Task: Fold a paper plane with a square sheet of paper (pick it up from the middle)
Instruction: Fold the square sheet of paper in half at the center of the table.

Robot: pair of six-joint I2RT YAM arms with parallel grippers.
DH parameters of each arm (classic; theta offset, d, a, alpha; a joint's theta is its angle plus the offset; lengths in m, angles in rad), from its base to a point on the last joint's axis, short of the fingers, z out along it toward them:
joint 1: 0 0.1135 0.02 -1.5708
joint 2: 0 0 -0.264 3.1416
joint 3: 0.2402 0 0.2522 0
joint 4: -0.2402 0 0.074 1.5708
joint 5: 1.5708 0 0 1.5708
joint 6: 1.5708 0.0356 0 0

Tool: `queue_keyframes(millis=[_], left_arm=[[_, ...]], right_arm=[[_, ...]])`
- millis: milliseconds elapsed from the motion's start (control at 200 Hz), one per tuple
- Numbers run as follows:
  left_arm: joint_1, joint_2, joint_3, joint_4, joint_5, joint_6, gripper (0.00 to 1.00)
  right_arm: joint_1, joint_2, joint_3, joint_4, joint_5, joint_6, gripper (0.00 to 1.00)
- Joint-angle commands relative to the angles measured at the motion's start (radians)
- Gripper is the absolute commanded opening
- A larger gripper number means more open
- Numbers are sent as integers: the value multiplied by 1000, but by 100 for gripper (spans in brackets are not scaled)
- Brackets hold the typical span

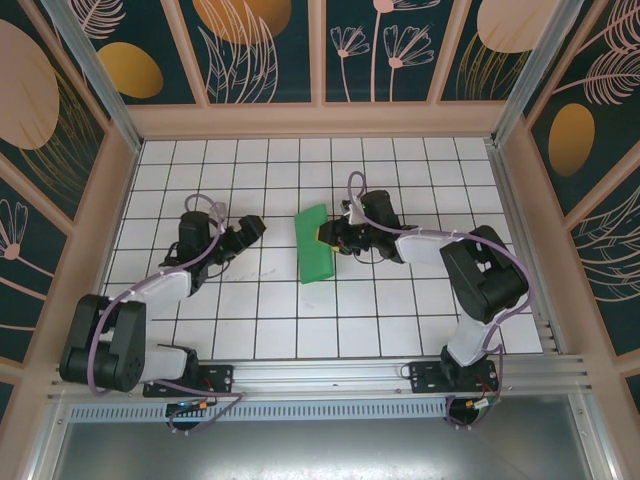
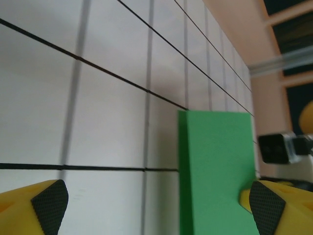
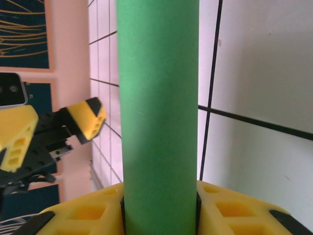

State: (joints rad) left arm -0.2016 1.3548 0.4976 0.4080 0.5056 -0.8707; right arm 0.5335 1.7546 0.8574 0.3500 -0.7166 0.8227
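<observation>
The square sheet of paper (image 1: 312, 255) is green paper, matt and smooth. The bench (image 1: 260, 330) is white and smooth with a faint sheen, ruled in black lines. The left gripper (image 2: 157, 208) has jaws of yellow moulded plastic faced with black pads (image 2: 49, 205) of fine rough grain. The right gripper (image 3: 159, 215) shows the same yellow plastic, cast with open cells. The near rail (image 1: 330, 375) is bare brushed metal; the wall frame (image 1: 320, 118) looks like pale matt wood.

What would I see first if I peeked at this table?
The bright green sheet of paper in the middle of the white tiled table, for sure. The right pincer squeezes its right side, and the left pincer hangs wide open a little to the left, not touching it.
</observation>
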Motion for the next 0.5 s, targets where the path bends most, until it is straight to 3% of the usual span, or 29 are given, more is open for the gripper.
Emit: queue_keyframes(millis=[0,175,390,495], left_arm=[[-59,75,-29,245,97,-163,96],[-150,212,-15,398,108,-247,88],[-233,342,7,569,126,-345,65],[-251,413,13,643,132,-391,58]], right_arm=[[-26,16,-37,127,-87,67,38],[-40,44,-42,65,-63,36,39],[-55,64,-58,113,-100,67,39],[-63,71,-72,155,-123,97,39]])
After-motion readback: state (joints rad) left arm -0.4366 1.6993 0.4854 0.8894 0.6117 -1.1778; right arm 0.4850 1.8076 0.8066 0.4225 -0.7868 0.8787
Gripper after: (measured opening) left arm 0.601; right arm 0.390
